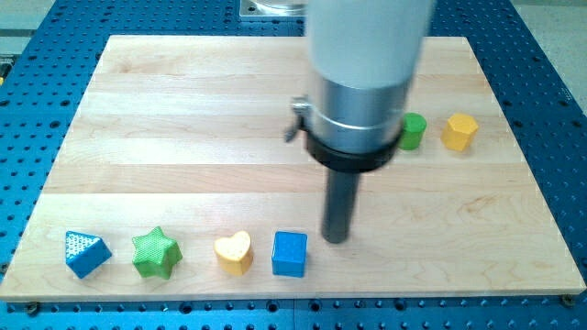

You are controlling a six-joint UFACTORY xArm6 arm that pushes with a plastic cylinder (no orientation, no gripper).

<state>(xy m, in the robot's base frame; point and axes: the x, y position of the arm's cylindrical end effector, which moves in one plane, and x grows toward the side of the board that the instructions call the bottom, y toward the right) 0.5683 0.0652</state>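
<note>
My tip (336, 239) rests on the wooden board (183, 119), holding nothing, just to the view's right of the blue cube (290, 254). Further left sit the yellow heart (234, 252), green star (156, 253) and blue triangle (86, 253). Up to its right, well apart, stand a green block (414, 130) and a yellow block (459, 131).

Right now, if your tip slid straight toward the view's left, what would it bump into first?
My tip sits just right of the blue cube, so it would probably meet that first. Depth is hard to judge; the tip may sit slightly farther back and only graze it.
</note>
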